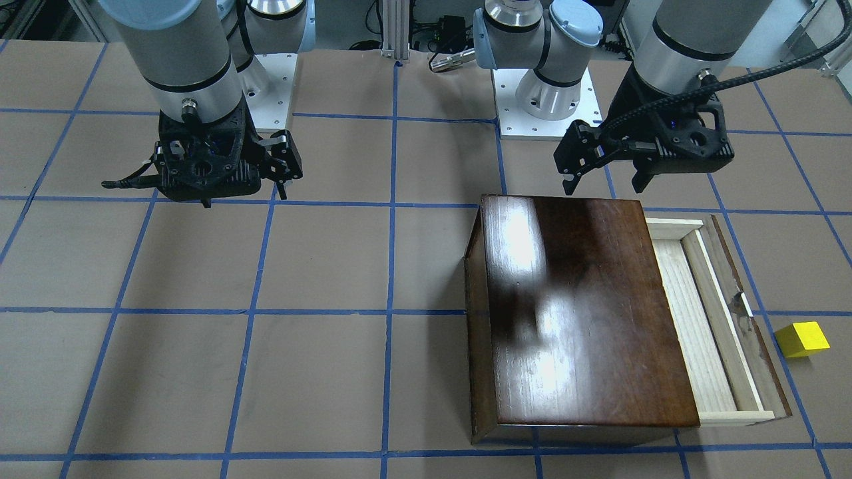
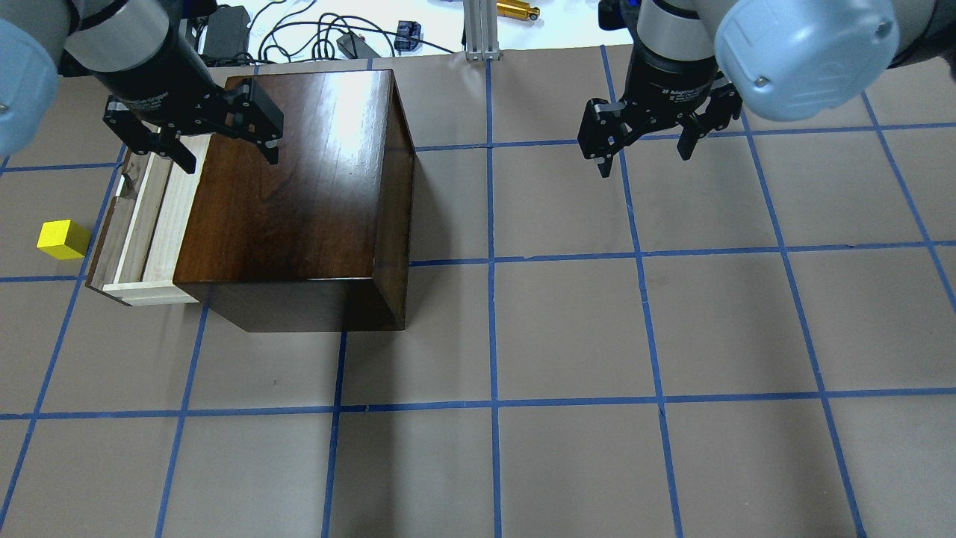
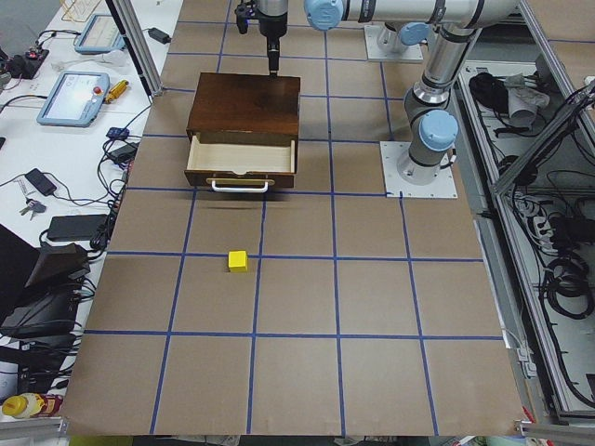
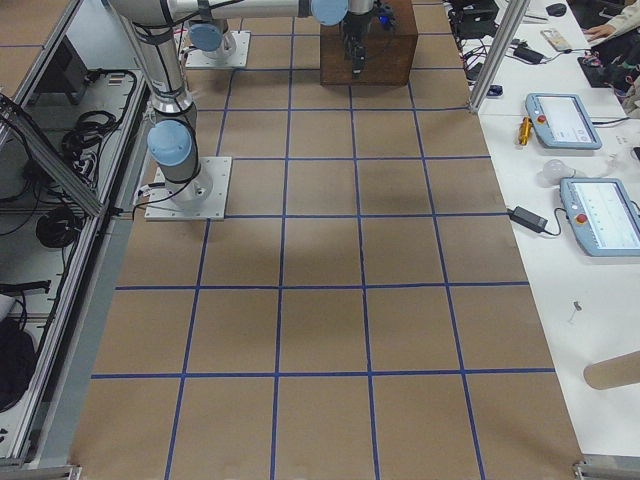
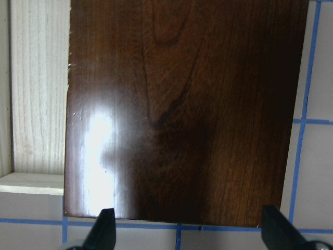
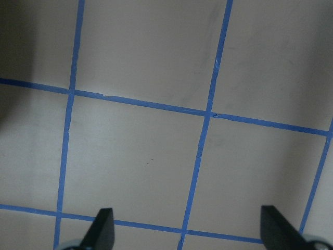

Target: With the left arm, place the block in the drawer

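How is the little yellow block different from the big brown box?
The small bright yellow cube block is far smaller than the glossy dark-brown wooden box. The block is plain yellow; the box shines brown. The block looks solid; the box has a pale wooden drawer pulled open. Both sit on the paper-covered table.

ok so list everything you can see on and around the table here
block: one, bright yellow, on the table in front of the drawer, apart from it
wooden box: one, glossy dark brown, on the robot's left half of the table
drawer: one, pale wood with dark front, pulled open, nothing visible inside
table: one, brown with blue tape grid
teach pendants: two, blue-grey, on the white side bench
left gripper: one, black, open, above the box
right gripper: one, black, open, over the table, away from the box
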Tool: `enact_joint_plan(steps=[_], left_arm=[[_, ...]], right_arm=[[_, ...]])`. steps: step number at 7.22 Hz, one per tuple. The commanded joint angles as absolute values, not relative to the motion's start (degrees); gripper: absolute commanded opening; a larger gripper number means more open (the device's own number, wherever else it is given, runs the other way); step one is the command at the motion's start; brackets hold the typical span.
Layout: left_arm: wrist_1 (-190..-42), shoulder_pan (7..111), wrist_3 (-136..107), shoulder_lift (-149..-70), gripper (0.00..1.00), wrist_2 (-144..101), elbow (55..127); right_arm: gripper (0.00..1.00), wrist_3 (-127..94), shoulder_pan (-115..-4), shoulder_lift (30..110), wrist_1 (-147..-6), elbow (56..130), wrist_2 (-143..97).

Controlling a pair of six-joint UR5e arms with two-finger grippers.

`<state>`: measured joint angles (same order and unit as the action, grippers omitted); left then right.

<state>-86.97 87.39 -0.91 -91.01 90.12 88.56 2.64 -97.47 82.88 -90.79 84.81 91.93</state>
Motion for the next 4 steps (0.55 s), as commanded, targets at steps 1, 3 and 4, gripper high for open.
enact_joint_plan(steps=[1,3,4], left_arm=[[-85.3,88.1,-0.9,-91.1,1.00,91.0,88.9],[-85.3,88.1,-0.7,-90.8,1.00,91.1,88.8],[-85.3,87.9,-0.7,-90.6,1.00,91.1,88.7]], right_arm=[[1.00,2.6,-97.5,82.9,-90.8,84.8,91.9],[1.00,2.6,-97.5,82.9,-90.8,84.8,91.8],[1.00,2.6,-97.5,82.9,-90.8,84.8,91.9]])
